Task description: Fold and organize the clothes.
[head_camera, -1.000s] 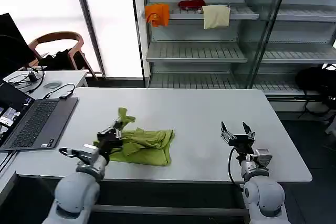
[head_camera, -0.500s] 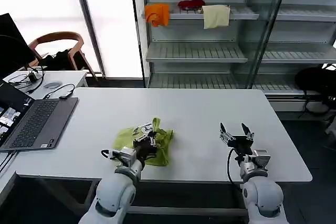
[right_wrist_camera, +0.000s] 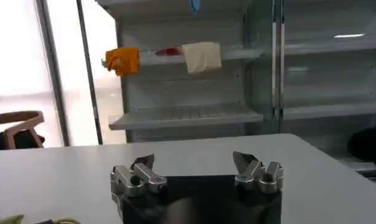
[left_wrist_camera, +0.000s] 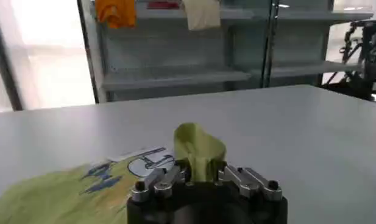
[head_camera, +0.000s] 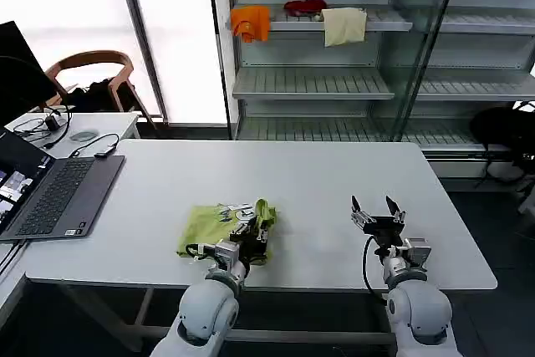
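The clothes are one lime yellow-green T-shirt, lying folded over on the white table near its front edge. A blue line print shows on its upturned side. My left gripper sits at the shirt's right end, shut on a raised fold of the fabric, which stands up between its jaws. My right gripper hovers over the front right of the table with its fingers spread wide and nothing between them. It is well apart from the shirt.
An open laptop lies at the table's left end, with cables on a small side table behind it. Behind the table stands a shelf unit with an orange cloth, a red cloth and a cream cloth. A chair stands at far left.
My left gripper has carried the shirt's left part rightward across the shirt, folding it over. It now sits at the right end. The right gripper has stayed in place.
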